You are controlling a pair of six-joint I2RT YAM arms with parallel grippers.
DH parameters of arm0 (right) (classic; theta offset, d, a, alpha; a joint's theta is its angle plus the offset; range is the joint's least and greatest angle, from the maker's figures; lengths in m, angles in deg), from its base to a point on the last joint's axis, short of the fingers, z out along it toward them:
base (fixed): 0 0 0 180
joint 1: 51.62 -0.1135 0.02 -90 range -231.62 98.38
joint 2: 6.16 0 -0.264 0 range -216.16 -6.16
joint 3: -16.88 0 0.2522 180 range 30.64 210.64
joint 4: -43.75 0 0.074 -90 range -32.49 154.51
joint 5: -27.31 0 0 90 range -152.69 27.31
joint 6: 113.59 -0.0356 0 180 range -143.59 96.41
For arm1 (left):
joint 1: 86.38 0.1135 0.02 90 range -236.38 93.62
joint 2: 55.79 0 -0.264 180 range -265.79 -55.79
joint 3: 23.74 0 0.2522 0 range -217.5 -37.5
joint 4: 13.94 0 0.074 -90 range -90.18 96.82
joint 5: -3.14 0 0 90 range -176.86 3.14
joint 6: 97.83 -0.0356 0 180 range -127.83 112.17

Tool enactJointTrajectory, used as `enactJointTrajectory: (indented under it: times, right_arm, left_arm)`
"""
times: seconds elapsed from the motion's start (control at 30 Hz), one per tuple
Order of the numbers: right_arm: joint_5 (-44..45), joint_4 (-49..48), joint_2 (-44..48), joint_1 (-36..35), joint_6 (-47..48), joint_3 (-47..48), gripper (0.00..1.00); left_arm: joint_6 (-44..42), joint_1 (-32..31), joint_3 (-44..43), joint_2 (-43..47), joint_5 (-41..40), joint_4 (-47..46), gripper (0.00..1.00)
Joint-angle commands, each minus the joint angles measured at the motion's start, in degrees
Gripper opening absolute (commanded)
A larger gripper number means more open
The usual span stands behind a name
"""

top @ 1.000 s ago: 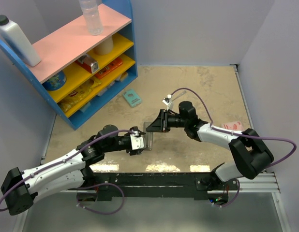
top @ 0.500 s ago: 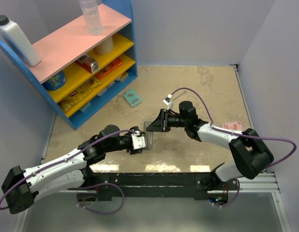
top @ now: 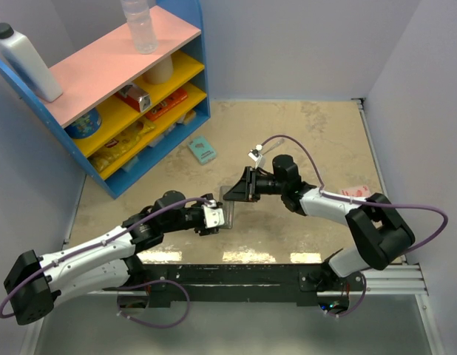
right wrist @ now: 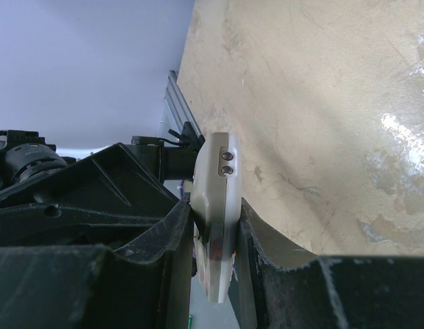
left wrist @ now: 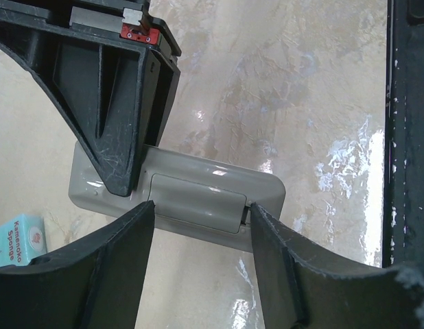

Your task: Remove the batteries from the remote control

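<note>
The remote control [left wrist: 198, 199] is a grey bar with its battery cover shut, held above the table. It also shows in the top view [top: 230, 200] and edge-on in the right wrist view [right wrist: 219, 205]. My right gripper [right wrist: 215, 214] is shut on one end of it; it also shows in the top view [top: 242, 188]. My left gripper [left wrist: 200, 211] is open, its fingertips [left wrist: 254, 214] straddling the cover, the right tip at the cover's end notch; it also shows in the top view [top: 222, 216]. The batteries are hidden under the cover.
A blue shelf unit [top: 195, 111] with packets stands at the back left, a bottle and a white jug on top. A teal flat box [top: 202, 150] lies near it. A pink packet [top: 356, 194] lies at the right. A black rail [top: 236, 274] runs along the near edge.
My left gripper has edged slightly toward the remote. The right gripper and the remote have stayed in place.
</note>
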Motion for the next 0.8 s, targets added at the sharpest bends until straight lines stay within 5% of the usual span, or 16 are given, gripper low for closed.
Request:
enactJointTrajectory:
  times: [0.0, 0.77]
  right_arm:
    - [-2.59, -3.28, -0.02, -0.43, -1.71, 1.31, 0.0]
    - [-2.33, -0.64, -2.31, -0.43, 1.28, -0.01, 0.0]
  left_arm:
    - [-0.6, -0.16, 0.26, -0.34, -3.11, -4.52, 0.62]
    - [-0.52, -0.16, 1.23, 2.47, -8.74, -5.93, 0.62]
